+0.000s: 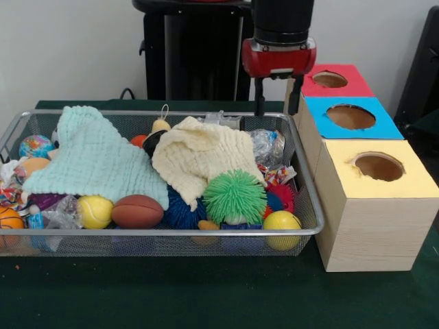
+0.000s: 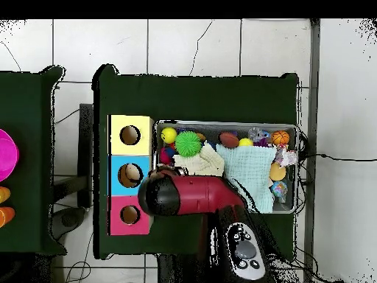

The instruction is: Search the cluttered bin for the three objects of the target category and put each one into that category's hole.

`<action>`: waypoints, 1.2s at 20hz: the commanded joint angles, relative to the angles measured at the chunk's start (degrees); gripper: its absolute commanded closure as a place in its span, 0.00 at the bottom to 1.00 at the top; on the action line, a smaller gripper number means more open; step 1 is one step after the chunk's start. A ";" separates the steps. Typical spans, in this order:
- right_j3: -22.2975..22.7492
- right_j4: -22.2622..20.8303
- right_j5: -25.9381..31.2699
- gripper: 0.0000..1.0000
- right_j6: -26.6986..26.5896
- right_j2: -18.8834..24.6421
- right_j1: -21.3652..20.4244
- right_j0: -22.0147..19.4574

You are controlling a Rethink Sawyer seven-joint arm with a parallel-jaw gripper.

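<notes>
My gripper [image 1: 276, 110] hangs open over the far right corner of the wire bin [image 1: 312, 229], beside the red box [image 1: 357, 86], with nothing between its fingers. In the overhead view the red arm head [image 2: 168, 195] covers that corner and hides the fingers. The bin holds a green spiky ball [image 1: 235, 197], a blue spiky ball [image 1: 180, 211], a red spiky one [image 1: 282, 195], two yellow balls [image 1: 282, 223] [image 1: 95, 211], a brown football [image 1: 138, 211] and an orange basketball [image 1: 8, 219]. A mint cloth [image 1: 92, 157] and a cream cloth [image 1: 202, 154] lie over other items.
Three boxes with round holes stand in a row right of the bin: the red box, blue [image 1: 374, 123] and yellow [image 1: 411, 181]. In the overhead view they are yellow [image 2: 118, 135], blue [image 2: 118, 175], red [image 2: 118, 214]. Crinkly wrappers [image 1: 264, 144] sit under the gripper.
</notes>
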 commanded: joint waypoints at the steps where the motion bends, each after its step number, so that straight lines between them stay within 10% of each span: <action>1: -9.93 3.24 7.55 0.00 12.30 -3.44 3.04 2.96; 24: -8.82 1.88 -0.28 0.00 7.53 -5.61 5.95 -0.81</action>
